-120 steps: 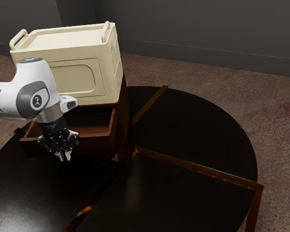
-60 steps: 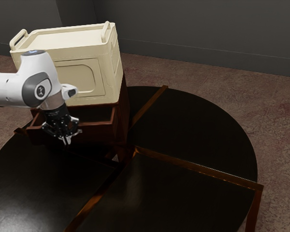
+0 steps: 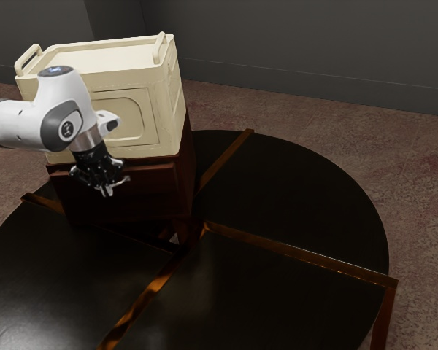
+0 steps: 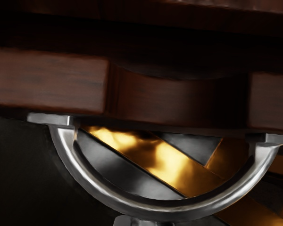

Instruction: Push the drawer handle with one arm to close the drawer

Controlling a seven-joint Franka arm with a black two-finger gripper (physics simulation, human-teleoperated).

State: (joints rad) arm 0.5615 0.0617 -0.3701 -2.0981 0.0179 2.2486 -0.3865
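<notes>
Drawer [image 3: 142, 193] of dark red-brown wood sits almost flush in its cabinet [image 3: 188, 157], its front facing the gripper [image 3: 106, 191]. In the wrist view a dark gap shows between the drawer's front and the cabinet edge, so I cannot tell that it is fully closed. The silver bow handle [image 4: 151, 211] curves out from the drawer front, its two flat ends meeting the wood on either side of a scooped recess. A small grey piece [image 4: 146, 220] lies at the outer middle of that curve; what it is, I cannot tell. My gripper is at the drawer front, slanting down from the white arm [image 3: 29, 124], its tip close by the handle. Whether its jaws are spread or pressed together, I cannot tell. On the cabinet rests a cream box [image 3: 128, 113] with a raised loop at each end of its top. The cabinet stands on a round black table [image 3: 299, 189] crossed by brown wooden strips [image 3: 299, 251]; through the handle's loop, one strip shines golden beside glossy black panels. Mottled reddish-brown carpet [image 3: 416, 182] spreads around the table, with a dark grey wall [image 3: 292, 44] beyond.
</notes>
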